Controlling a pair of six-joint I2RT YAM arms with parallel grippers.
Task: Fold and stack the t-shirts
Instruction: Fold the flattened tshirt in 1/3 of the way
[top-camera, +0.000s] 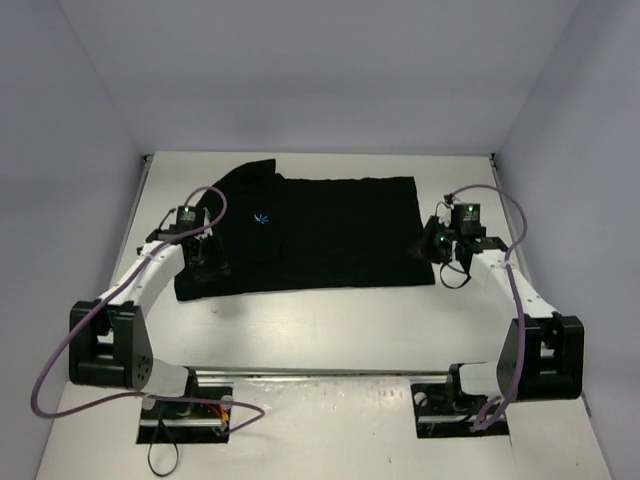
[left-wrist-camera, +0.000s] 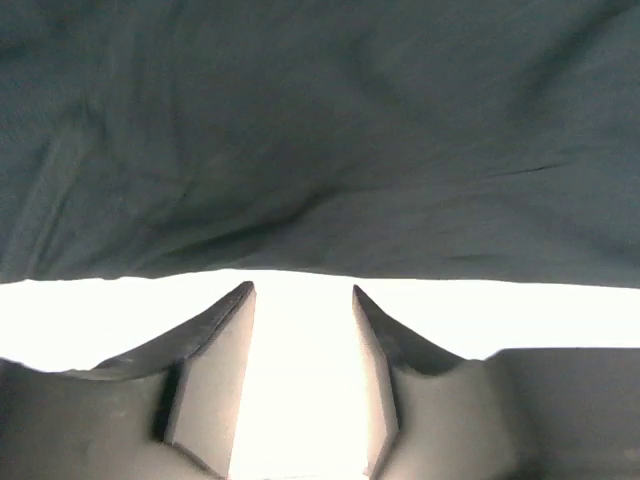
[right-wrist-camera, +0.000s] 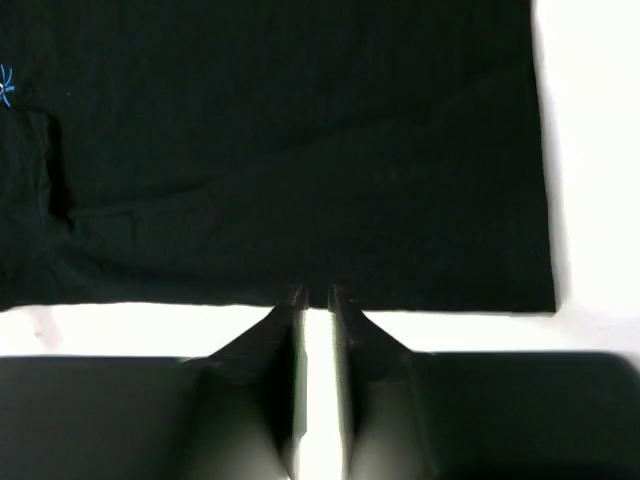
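Observation:
A black t-shirt (top-camera: 330, 235) lies spread flat on the white table, its light-blue star logo (top-camera: 262, 217) towards the left. My left gripper (top-camera: 208, 262) sits at the shirt's near-left corner. In the left wrist view that gripper (left-wrist-camera: 303, 290) is open, only bright table shows between its fingers, and the cloth's edge (left-wrist-camera: 320, 130) lies just ahead of the tips. My right gripper (top-camera: 436, 252) is at the shirt's right edge. In the right wrist view the right gripper (right-wrist-camera: 318, 293) is nearly closed, its tips in the air, lined up with the hem of the t-shirt (right-wrist-camera: 300, 150).
Bare white table (top-camera: 330, 330) runs between the shirt and the arm bases at the near edge. Grey walls close in the back and both sides. Purple cables (top-camera: 60, 350) loop from each arm.

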